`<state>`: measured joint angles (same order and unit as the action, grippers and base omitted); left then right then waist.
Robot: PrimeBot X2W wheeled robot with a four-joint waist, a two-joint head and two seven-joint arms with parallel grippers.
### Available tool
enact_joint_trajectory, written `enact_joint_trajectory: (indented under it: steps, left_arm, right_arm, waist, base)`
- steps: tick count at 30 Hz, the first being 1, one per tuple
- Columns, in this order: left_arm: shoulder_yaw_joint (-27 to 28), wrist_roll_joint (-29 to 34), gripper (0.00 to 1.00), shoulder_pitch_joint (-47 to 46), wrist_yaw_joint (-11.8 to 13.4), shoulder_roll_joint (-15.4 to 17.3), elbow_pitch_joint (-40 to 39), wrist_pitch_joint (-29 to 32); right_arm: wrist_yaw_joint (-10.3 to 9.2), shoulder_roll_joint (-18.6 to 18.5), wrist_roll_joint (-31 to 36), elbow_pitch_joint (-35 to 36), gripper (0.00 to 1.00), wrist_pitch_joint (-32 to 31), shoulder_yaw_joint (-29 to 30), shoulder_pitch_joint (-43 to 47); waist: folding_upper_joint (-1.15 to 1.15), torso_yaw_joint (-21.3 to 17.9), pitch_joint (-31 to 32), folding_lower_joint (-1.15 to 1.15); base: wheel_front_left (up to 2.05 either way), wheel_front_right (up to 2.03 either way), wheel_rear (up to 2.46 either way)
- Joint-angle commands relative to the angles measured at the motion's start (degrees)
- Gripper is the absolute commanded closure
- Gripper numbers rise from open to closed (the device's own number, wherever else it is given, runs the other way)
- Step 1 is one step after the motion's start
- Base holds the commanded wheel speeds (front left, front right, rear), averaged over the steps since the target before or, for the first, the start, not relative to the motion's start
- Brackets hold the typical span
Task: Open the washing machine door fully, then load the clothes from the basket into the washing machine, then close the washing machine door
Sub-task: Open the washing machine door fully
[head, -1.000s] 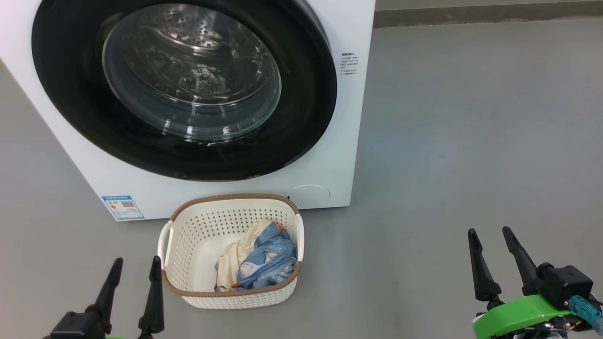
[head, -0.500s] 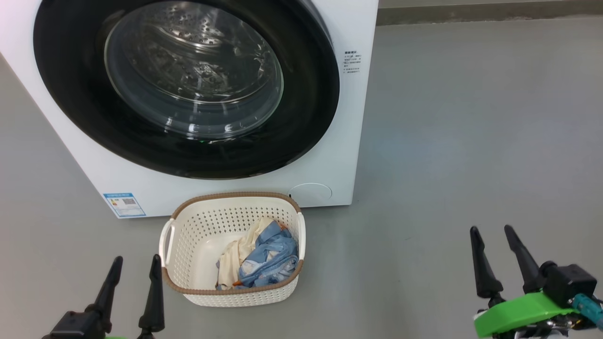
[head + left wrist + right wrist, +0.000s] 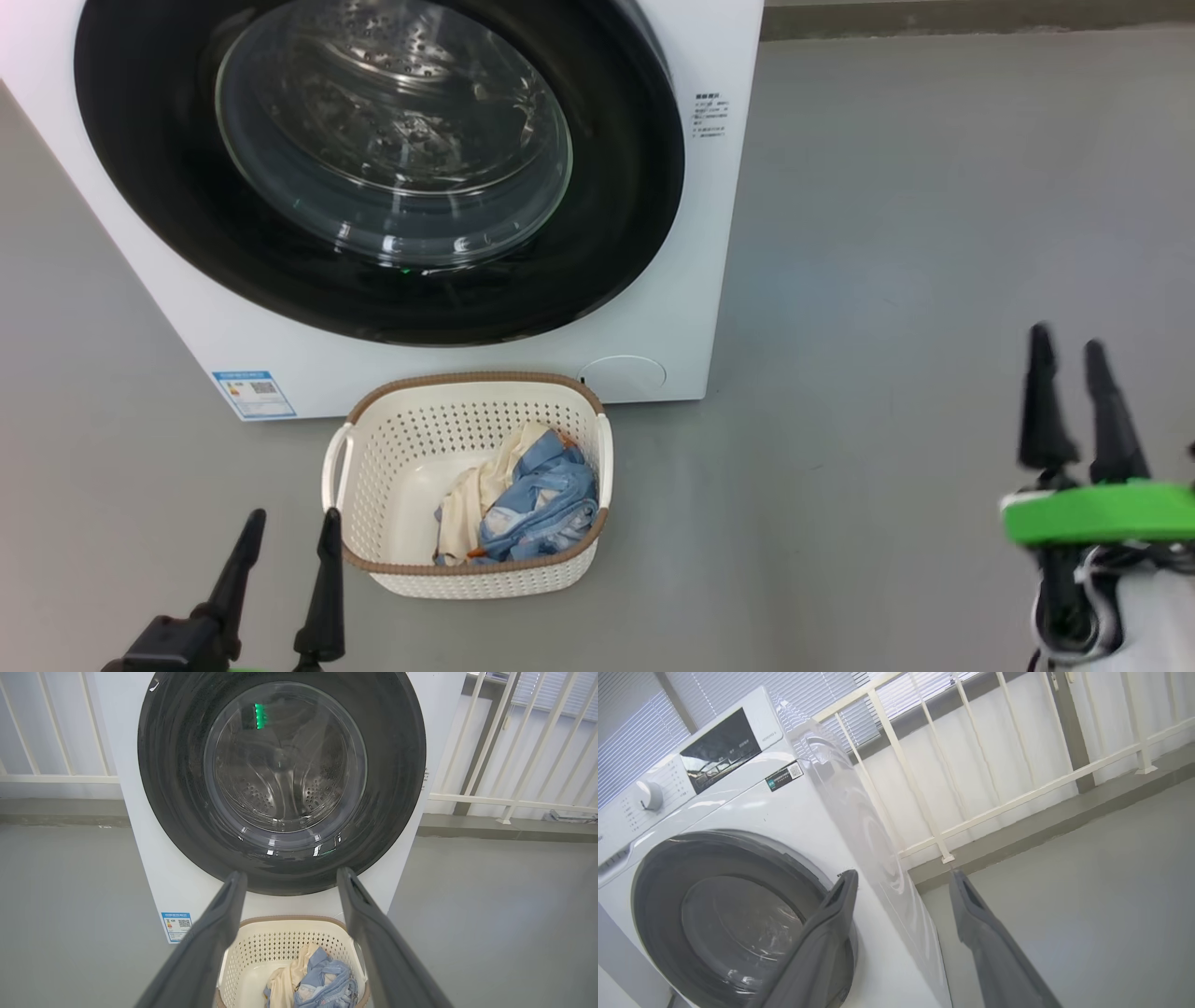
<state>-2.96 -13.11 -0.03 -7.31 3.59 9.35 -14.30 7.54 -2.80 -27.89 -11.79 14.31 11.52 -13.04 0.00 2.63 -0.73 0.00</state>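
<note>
The white washing machine (image 3: 686, 233) stands ahead, its round black washing machine door (image 3: 635, 187) shut flat against the front, drum visible through the glass. On the floor right before it sits the cream basket (image 3: 476, 387) holding the clothes (image 3: 523, 495), blue denim and cream cloth. My left gripper (image 3: 291, 527) is open at the basket's left near corner, empty. My right gripper (image 3: 1067, 347) is open and empty, raised over bare floor far right of the machine. The left wrist view faces the door (image 3: 397, 765) over the basket (image 3: 252, 952); the right wrist view shows the machine (image 3: 784, 807) from its right.
Grey floor (image 3: 887, 233) spreads right of the machine. A white railing (image 3: 934, 826) and blinds stand behind it, with a low kerb (image 3: 504, 828) along the wall.
My right gripper has risen and shifted right in the head view, blurred by motion. The camera has moved slightly, shifting the scene rightward. The left gripper stays open beside the basket.
</note>
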Motion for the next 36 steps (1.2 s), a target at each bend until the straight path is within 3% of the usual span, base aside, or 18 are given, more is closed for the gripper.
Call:
enact_joint_trajectory:
  steps: [1, 10, 11, 13, 14, 22, 36]
  left_arm:
    - [1.55, -0.05, 0.0, -1.13, -0.18, 0.76, -1.32, -0.7]
    - [-0.04, -0.48, 0.0, -1.91, -0.18, 0.79, -1.33, -0.7]
    - [-0.27, -0.51, 0.0, -2.06, -0.18, 0.77, -1.34, -0.7]
    - [-0.74, -0.6, 0.0, -2.32, -0.18, 0.73, -1.3, -0.7]
    - [-0.98, -0.65, 0.0, -2.46, -0.18, 0.71, -1.3, -0.7]
    - [-2.78, -1.02, 0.0, -3.47, -0.18, 0.5, -1.01, -0.7]
    - [-3.55, -1.1, 0.0, -5.32, -0.18, -0.07, -2.89, -0.7]
  right_arm:
    - [-0.05, -0.19, -2.53, 1.12, 0.0, 0.69, -0.81, -2.94]
    - [-0.05, -0.11, -23.76, -3.25, 0.0, -3.84, 4.19, -11.0]
    - [-0.05, -0.11, -25.83, -3.91, 0.13, -5.06, 4.88, -12.05]
    - [-0.05, -0.11, -29.03, -5.19, 0.76, -7.45, 6.09, -14.11]
    - [-0.05, -0.11, -30.26, -5.82, 1.0, -8.49, 6.79, -15.14]
    - [-0.05, -1.19, -35.02, -11.42, 1.0, -19.18, 10.42, -22.67]
    - [-0.05, -4.16, -32.82, -18.65, 1.0, -39.18, 13.63, -33.29]
  waist:
    - [0.0, 0.17, -0.22, 0.0]
    - [0.0, 1.23, -1.97, 0.0]
    - [0.0, 1.43, -2.25, 0.0]
    - [0.0, 1.81, -2.73, 0.0]
    - [0.0, 2.02, -3.01, 0.0]
    - [0.0, 3.85, -4.91, 0.0]
    - [0.0, 6.91, -8.6, 0.0]
  base:
    - [0.0, 0.0, 0.0]
    - [0.0, 0.0, 0.0]
    - [0.0, 0.0, 0.0]
    - [0.0, 0.0, 0.0]
    - [0.0, 0.0, 0.0]
    - [0.0, 0.0, 0.0]
    - [0.0, 0.0, 0.0]
